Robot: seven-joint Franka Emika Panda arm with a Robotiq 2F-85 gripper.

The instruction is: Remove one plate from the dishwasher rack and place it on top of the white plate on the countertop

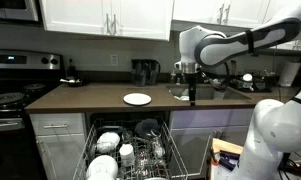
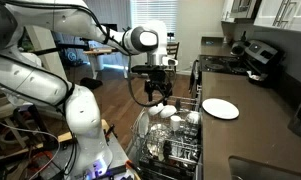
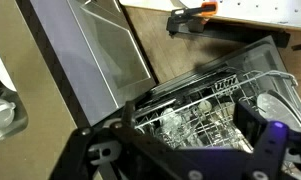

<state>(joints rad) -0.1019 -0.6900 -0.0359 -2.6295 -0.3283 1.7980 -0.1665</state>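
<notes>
My jaws hang released and empty above the pulled-out dishwasher rack [image 2: 178, 148], which holds white dishes [image 1: 108, 143] among its tines. The white plate [image 1: 137, 98] lies alone on the bench [image 1: 85, 100], well apart from the rack. I'd pick one plate with a free rim, descend straight over it, set the jaws across its thickness, and keep clear of neighbouring tines before clenching.

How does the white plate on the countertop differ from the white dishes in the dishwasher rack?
The white plate lies flat and alone on the countertop; the white dishes sit crowded among tines of the dishwasher rack, below counter level. Both are white and clear of the gripper.
</notes>
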